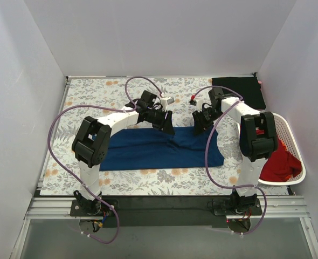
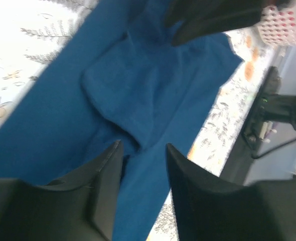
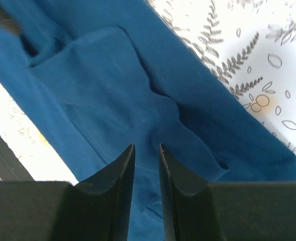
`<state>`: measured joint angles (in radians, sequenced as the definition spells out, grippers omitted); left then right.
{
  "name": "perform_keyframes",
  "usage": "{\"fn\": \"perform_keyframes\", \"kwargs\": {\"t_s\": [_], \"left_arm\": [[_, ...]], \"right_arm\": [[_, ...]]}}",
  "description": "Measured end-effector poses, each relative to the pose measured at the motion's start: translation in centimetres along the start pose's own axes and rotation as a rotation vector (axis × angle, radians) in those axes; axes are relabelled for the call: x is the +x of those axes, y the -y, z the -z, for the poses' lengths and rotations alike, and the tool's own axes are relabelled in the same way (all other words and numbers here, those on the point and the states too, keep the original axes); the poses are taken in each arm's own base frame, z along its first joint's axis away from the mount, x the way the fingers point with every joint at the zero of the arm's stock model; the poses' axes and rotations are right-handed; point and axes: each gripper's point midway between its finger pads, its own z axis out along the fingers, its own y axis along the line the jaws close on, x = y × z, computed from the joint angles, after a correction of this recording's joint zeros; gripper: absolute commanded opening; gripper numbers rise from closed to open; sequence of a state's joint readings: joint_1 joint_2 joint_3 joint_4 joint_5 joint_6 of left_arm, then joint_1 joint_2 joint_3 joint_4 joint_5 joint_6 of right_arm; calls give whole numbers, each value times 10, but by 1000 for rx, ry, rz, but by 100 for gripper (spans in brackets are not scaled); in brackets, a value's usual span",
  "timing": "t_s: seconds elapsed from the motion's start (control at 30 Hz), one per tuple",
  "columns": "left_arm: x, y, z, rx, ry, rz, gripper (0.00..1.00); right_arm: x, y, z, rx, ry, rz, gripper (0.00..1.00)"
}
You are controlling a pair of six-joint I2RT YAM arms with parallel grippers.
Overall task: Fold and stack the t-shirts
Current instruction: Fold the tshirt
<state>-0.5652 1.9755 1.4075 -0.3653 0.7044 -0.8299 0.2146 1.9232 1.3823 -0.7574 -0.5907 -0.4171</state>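
Observation:
A navy blue t-shirt [image 1: 148, 150] lies folded into a long strip across the middle of the floral table cover [image 1: 94, 97]. My left gripper [image 1: 166, 127] hovers over the strip's far edge near its middle, jaws open, blue cloth [image 2: 153, 80] beneath and nothing between them [image 2: 143, 148]. My right gripper [image 1: 201, 124] hangs over the far edge further right, jaws a little apart above rumpled blue cloth [image 3: 113, 85], open [image 3: 146, 146]. A folded black t-shirt [image 1: 240, 90] rests at the back right. A red t-shirt [image 1: 280, 163] sits in the basket.
The white slotted basket [image 1: 289, 129] stands at the table's right edge beside my right arm. White walls close in the left, back and right sides. A dark rail [image 1: 164, 204] carrying both arm bases runs along the near edge.

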Motion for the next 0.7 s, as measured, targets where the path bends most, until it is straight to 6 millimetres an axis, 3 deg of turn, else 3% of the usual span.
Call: {"fn": "perform_keyframes", "kwargs": {"t_s": [0.17, 0.27, 0.4, 0.5, 0.7], "left_arm": [[25, 10, -4, 99, -45, 76, 44], [46, 8, -6, 112, -84, 133, 44], [58, 6, -8, 114, -98, 163, 44], [55, 7, -8, 118, -84, 155, 45], [31, 15, 1, 110, -5, 93, 50]], "right_arm": [[13, 9, -10, 16, -42, -35, 32], [16, 12, -12, 26, -56, -45, 32], [19, 14, -14, 32, -64, -48, 32], [19, 15, -14, 36, -64, -46, 31], [20, 16, -15, 40, -65, -44, 31]]}}
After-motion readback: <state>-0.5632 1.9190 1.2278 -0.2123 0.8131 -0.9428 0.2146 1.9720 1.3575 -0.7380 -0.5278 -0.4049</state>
